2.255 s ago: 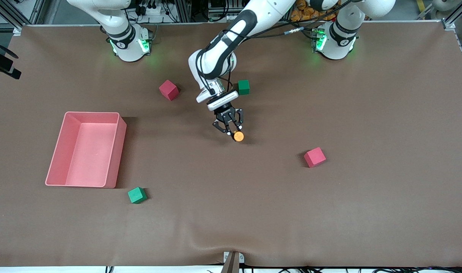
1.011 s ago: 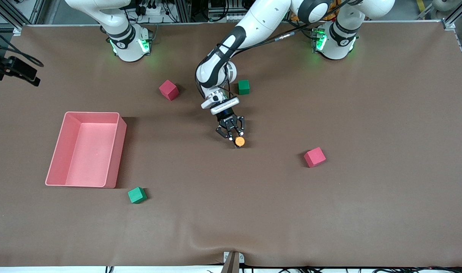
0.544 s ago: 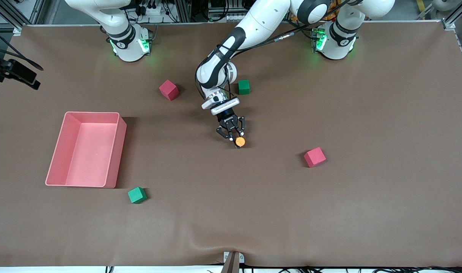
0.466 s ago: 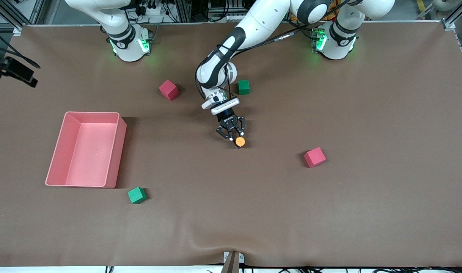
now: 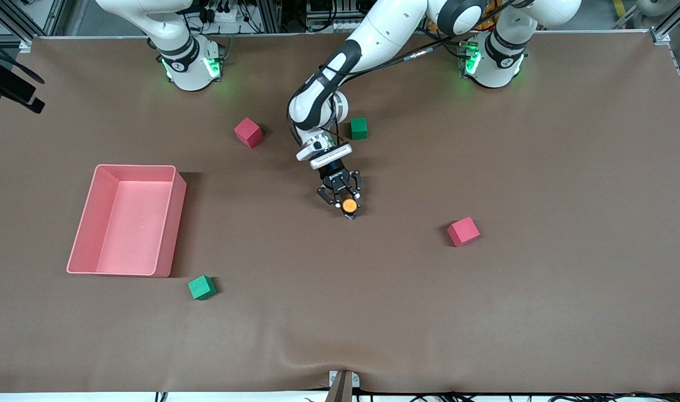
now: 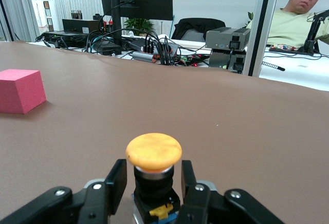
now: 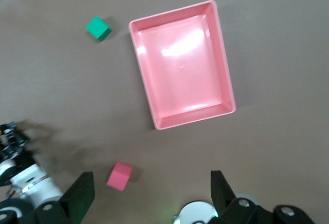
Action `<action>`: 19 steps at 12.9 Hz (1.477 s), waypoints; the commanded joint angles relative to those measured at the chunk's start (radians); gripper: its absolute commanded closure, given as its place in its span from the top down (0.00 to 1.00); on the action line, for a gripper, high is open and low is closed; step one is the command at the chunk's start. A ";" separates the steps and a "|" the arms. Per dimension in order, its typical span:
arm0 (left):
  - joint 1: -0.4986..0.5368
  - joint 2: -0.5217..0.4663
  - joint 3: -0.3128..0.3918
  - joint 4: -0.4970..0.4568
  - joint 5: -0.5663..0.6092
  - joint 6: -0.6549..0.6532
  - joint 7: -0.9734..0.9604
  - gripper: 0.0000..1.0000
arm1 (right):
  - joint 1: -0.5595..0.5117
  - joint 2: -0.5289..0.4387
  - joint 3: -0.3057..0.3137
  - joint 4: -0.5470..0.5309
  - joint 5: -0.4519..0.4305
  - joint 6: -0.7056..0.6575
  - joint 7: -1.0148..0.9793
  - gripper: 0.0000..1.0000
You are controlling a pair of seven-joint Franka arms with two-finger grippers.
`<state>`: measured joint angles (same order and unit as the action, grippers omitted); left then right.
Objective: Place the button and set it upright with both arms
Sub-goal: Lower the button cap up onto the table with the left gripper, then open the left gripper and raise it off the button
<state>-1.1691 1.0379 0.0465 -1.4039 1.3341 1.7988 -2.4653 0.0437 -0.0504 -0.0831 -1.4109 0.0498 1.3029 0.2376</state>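
The button point(image 5: 349, 205) stands upright on the brown table near its middle, orange cap on top. In the left wrist view the button point(image 6: 153, 152) shows its black body and a bit of blue and yellow at the base. My left gripper point(image 5: 349, 207) lies low at the table with the button between its fingers. The left gripper point(image 6: 152, 183) is open, with a small gap on each side of the body. My right gripper point(image 7: 149, 193) hangs high over the table near the right arm's base, open and empty.
A pink bin point(image 5: 175, 223) sits toward the right arm's end. Red cubes point(image 5: 248, 132) point(image 5: 463, 231) and green cubes point(image 5: 359, 128) point(image 5: 201, 287) lie scattered around. The red cube point(image 6: 20, 90) shows in the left wrist view, some way from the button.
The left gripper carried the button down to the table, then its fingers parted from the button's body. The button now stands free between them. The right arm stayed high.
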 commanded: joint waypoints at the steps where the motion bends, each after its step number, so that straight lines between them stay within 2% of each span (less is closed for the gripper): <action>1: -0.011 0.017 0.006 0.028 0.014 -0.018 -0.014 0.56 | -0.041 0.030 0.008 -0.005 0.054 -0.010 -0.015 1.00; 3: -0.014 0.014 0.006 0.028 0.017 -0.018 -0.006 0.83 | -0.035 0.024 0.014 0.000 0.036 -0.008 -0.078 1.00; 4: -0.017 0.013 0.006 0.028 0.016 -0.018 -0.003 0.87 | -0.033 0.023 0.014 0.001 0.009 -0.008 -0.113 1.00; 5: -0.021 0.001 0.001 0.028 0.007 -0.019 -0.001 1.00 | -0.036 0.023 0.014 0.000 -0.019 -0.010 -0.147 1.00; 7: -0.027 -0.030 -0.004 0.023 -0.003 -0.022 0.003 1.00 | -0.057 0.023 0.006 -0.003 -0.024 -0.005 -0.208 1.00; 10: -0.037 -0.079 -0.030 0.023 -0.108 -0.024 0.066 1.00 | -0.053 0.023 0.012 0.001 -0.012 -0.001 -0.215 1.00; 14: -0.028 -0.221 -0.043 0.023 -0.335 -0.071 0.365 1.00 | -0.025 0.043 0.014 0.000 0.004 0.051 -0.219 1.00; 17: 0.035 -0.281 -0.045 0.022 -0.404 -0.075 0.445 1.00 | -0.024 0.057 0.016 0.003 -0.027 0.047 -0.219 1.00; 19: 0.066 -0.343 -0.042 0.025 -0.490 -0.075 0.588 1.00 | -0.034 0.054 0.009 0.007 -0.031 0.001 -0.222 1.00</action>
<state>-1.1364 0.7569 0.0128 -1.3580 0.9057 1.7246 -1.9740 0.0195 0.0066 -0.0708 -1.4176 0.0307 1.3303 0.0293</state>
